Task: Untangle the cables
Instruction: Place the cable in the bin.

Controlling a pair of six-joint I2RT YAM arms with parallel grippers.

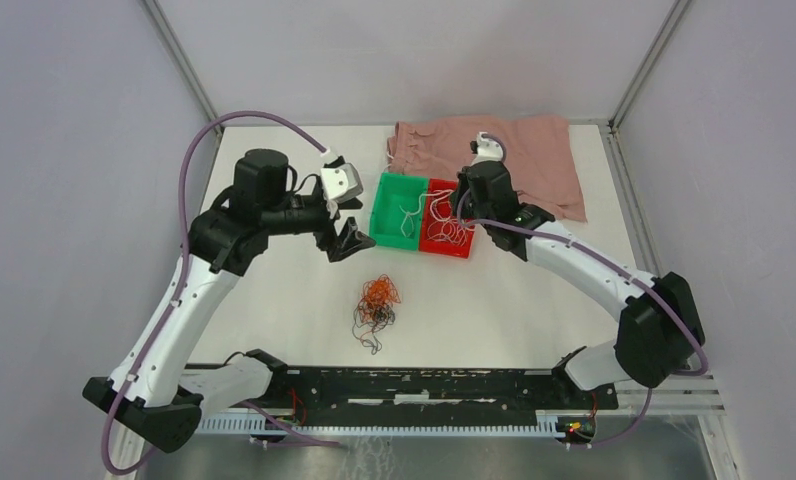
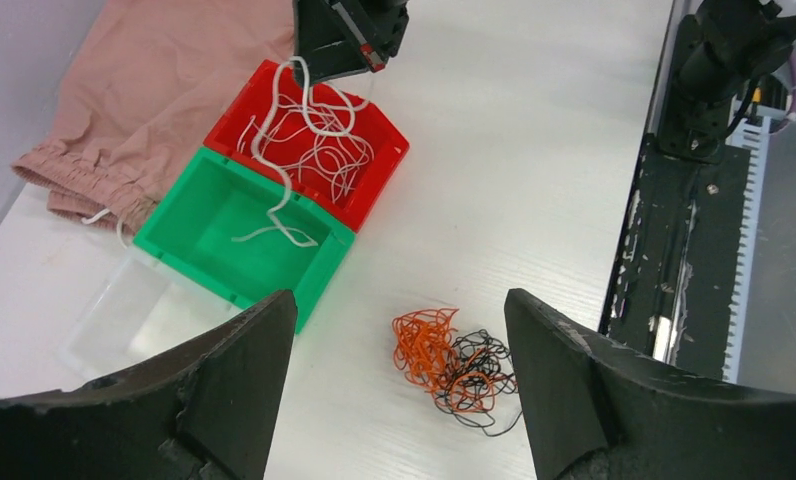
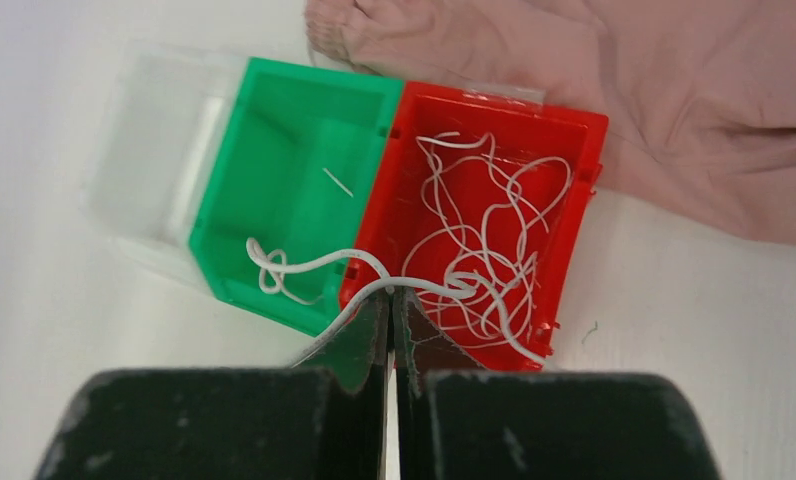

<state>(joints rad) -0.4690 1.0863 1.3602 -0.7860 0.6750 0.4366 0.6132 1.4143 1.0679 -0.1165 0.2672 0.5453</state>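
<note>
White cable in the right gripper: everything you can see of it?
The white cable is one thin, flexible strand. The shut right gripper pinches it partway along. One end lies curled on the green bin floor; the other side trails into the red bin among more white strands.

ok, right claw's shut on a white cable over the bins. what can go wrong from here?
1. The white cable in the right claw straddles the wall between green bin and red bin; lifting may drag its looped end across.
2. It lies among the loose white wires in the red bin, so a pull could hook extras.
</note>
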